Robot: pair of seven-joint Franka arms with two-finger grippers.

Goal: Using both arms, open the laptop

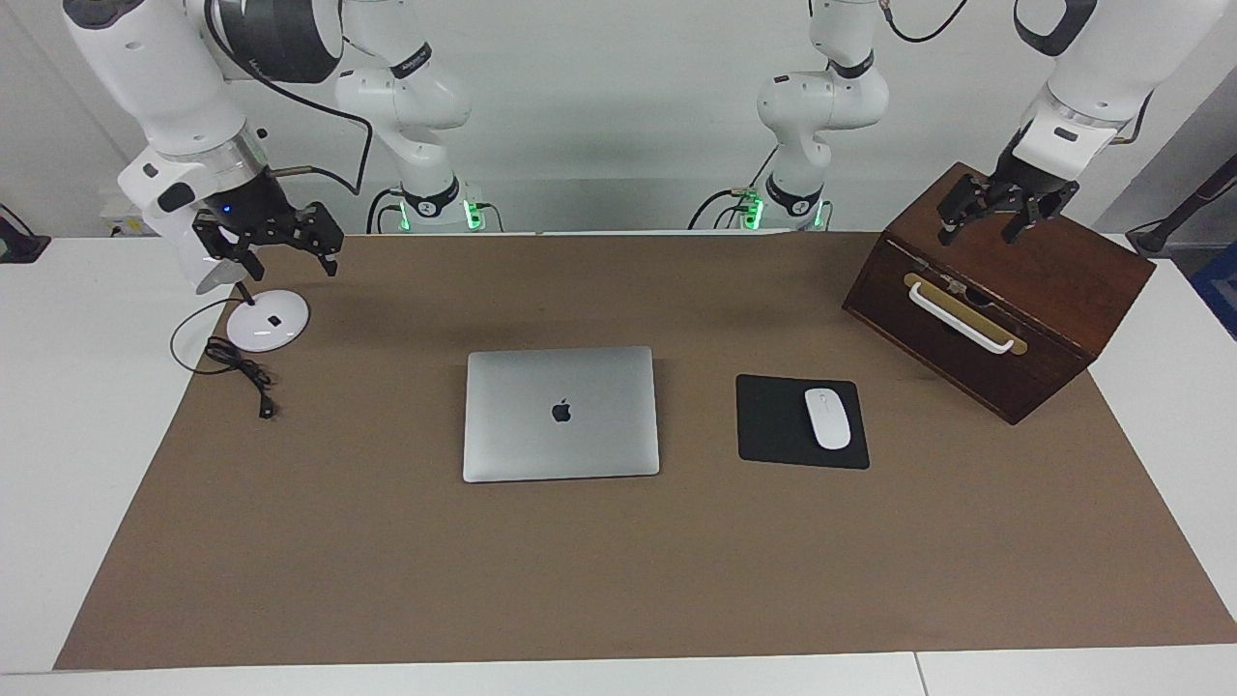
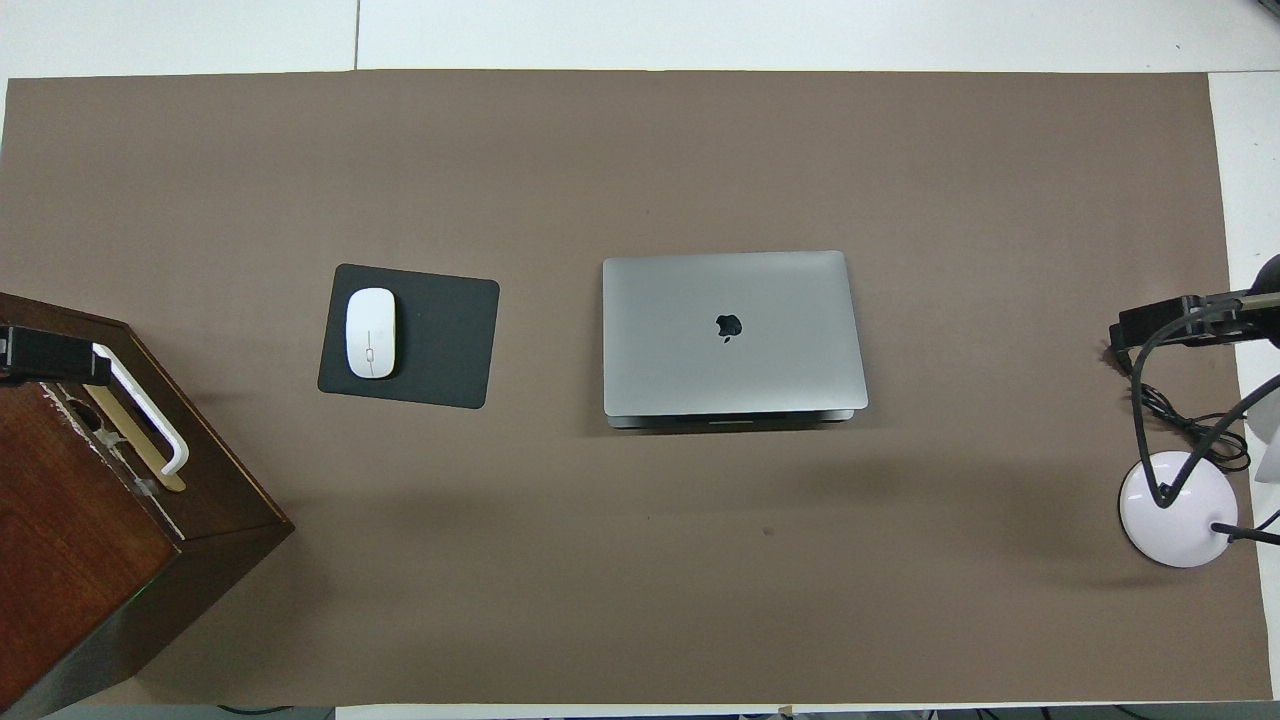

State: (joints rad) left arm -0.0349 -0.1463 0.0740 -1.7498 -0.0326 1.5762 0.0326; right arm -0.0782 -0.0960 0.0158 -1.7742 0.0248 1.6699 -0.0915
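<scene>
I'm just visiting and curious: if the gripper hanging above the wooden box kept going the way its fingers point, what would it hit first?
Most likely the wooden box itself. The left gripper hangs open with its fingers pointing down, over the box's top. Its exact height above the top is hard to judge.

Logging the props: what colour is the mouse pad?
Black; the flat rectangular mouse pad shows best in the overhead view.

silver-grey laptop, black mouse pad, white mouse
</scene>
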